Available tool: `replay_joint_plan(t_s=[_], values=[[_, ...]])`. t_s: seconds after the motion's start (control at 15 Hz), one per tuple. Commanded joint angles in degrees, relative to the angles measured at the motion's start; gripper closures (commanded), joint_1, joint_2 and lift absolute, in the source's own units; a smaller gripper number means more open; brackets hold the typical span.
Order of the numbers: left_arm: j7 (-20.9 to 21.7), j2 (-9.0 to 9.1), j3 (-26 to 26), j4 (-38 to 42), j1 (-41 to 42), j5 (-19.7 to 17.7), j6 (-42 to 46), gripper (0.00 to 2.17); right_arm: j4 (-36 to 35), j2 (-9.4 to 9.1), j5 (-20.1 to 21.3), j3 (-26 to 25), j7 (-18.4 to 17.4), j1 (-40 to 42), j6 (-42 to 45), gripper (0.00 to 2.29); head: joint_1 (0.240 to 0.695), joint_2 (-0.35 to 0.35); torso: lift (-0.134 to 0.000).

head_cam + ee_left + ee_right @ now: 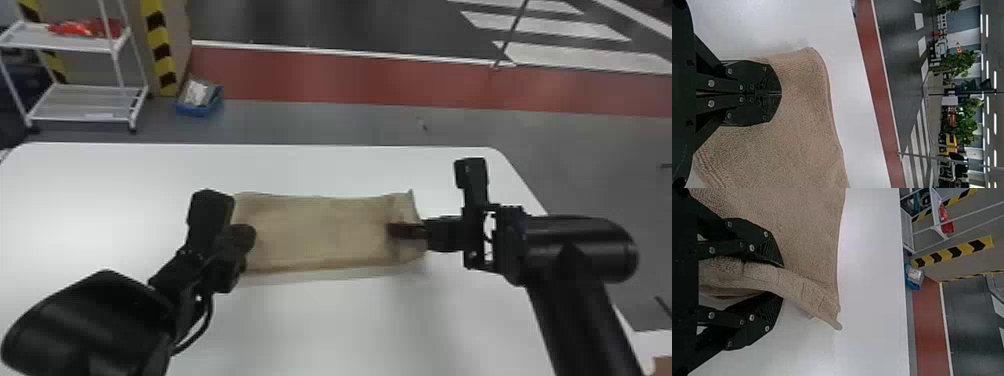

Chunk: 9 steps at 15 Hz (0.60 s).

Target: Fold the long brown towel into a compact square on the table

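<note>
Evidently, the towel lay upon the worktop. We noted the left gripper, jaws pressed together, at the towel's left end, presumably to steady it; the right gripper, jaws spread, straddled its right edge, presumably for folding.

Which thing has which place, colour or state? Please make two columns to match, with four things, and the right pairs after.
1. towel
2. left gripper
3. table
4. right gripper

A. fingers apart, towel edge between them
B. brown, lying on the table
C. fingertips together
D. white, with rounded corners

Pairs: 1-B; 2-C; 3-D; 4-A
</note>
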State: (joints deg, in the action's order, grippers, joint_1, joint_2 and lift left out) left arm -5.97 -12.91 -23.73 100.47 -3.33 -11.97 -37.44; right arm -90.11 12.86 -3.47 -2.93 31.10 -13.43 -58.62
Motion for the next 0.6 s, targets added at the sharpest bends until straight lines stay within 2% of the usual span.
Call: replay_joint_plan(t_s=[0.0,0.27,0.53], values=[[0.0,-0.01,0.0,0.0,0.0,-0.1,-0.3,1.42,-0.1,0.06,-0.8,-0.5,0.7,0.2,-0.2,1.31,0.695,-0.164,-0.128],[0.3,-0.01,-0.7,0.0,-0.2,0.0,-1.0,1.42,-5.8,-0.2,-3.2,-0.5,1.4,2.1,-0.2,1.33,0.695,-0.159,-0.128],[0.3,0.52,-1.7,-0.5,-0.6,-0.1,-1.5,1.42,-11.8,-1.78,-5.8,-0.2,1.2,2.5,-2.5,1.33,0.695,-0.139,-0.128]])
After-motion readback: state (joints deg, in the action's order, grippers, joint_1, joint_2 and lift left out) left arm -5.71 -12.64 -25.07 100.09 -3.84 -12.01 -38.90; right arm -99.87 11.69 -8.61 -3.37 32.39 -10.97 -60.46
